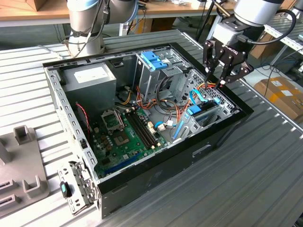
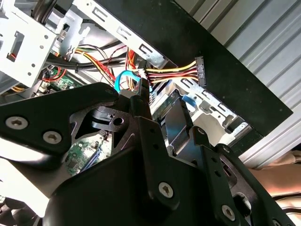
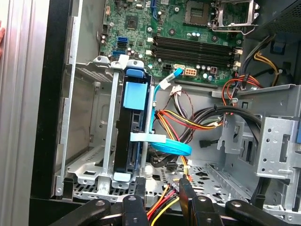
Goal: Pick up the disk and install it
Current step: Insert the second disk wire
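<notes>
The disk stands on edge in the metal bay at the corner of the open computer case. It is dark, with blue plastic on top and along its sides. In the exterior view the disk shows as a blue piece low in the case, towards that view's right. My gripper hangs just above this corner, over the red and yellow power cables. My gripper is open, and only loose wires show between its black fingers. It touches nothing.
The case lies open on a ribbed metal table, with the motherboard, a grey power supply and an upright drive cage with a blue top inside. A thin light-blue cable crosses beside the disk. A person's hand shows at the case's outer side.
</notes>
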{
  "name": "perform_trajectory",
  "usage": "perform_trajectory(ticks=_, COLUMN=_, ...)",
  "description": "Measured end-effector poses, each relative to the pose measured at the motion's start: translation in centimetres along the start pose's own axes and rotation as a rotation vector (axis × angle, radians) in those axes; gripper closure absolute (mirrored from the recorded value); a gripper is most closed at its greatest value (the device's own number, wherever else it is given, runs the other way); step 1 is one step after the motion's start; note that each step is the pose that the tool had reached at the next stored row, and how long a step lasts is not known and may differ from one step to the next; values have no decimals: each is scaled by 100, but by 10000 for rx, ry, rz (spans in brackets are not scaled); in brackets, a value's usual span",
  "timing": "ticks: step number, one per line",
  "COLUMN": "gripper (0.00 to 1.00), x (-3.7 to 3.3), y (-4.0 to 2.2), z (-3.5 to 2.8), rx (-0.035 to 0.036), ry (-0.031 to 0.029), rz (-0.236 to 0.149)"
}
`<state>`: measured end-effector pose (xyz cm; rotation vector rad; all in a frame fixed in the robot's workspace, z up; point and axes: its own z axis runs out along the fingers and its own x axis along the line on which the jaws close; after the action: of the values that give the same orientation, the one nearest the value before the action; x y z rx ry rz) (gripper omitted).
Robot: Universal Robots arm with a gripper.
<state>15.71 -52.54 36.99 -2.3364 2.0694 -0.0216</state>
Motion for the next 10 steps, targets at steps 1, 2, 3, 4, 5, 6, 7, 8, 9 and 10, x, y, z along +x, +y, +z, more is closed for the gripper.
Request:
perform_trajectory(ticks=1, gripper=58, x=-1, y=-1, z=0, rx=0, ry=0, rz=-2)
perform_trajectory(ticks=2, gripper=58, x=-1, y=-1, z=0, rx=0, ry=1, rz=-2)
perform_trajectory(ticks=3, gripper=58, x=-1, y=-1, z=0, rx=0, ry=0, rz=-2)
perform_trajectory(ticks=4, gripper=58, x=-1, y=-3, z=0, rx=0, ry=0, rz=-4)
perform_trajectory(ticks=5, gripper=58, x=-2, y=-9, z=0, rx=0, ry=0, rz=-6)
perform_trajectory(ticks=6, gripper=58, x=0, y=-22, z=0, rx=0, ry=1, rz=-8)
perform_trajectory(ticks=7, gripper=58, x=2, y=-36, z=1, rx=0, ry=0, rz=-10)
perform_trajectory(ticks=8, gripper=58, x=5, y=-59, z=1, rx=0, ry=0, rz=-13)
perform_trajectory(ticks=9, gripper=58, x=6, y=-71, z=2, rx=0, ry=-1, rz=-13)
perform_trajectory(ticks=10, gripper=58, x=8, y=-89, z=2, rx=0, ry=0, rz=-14)
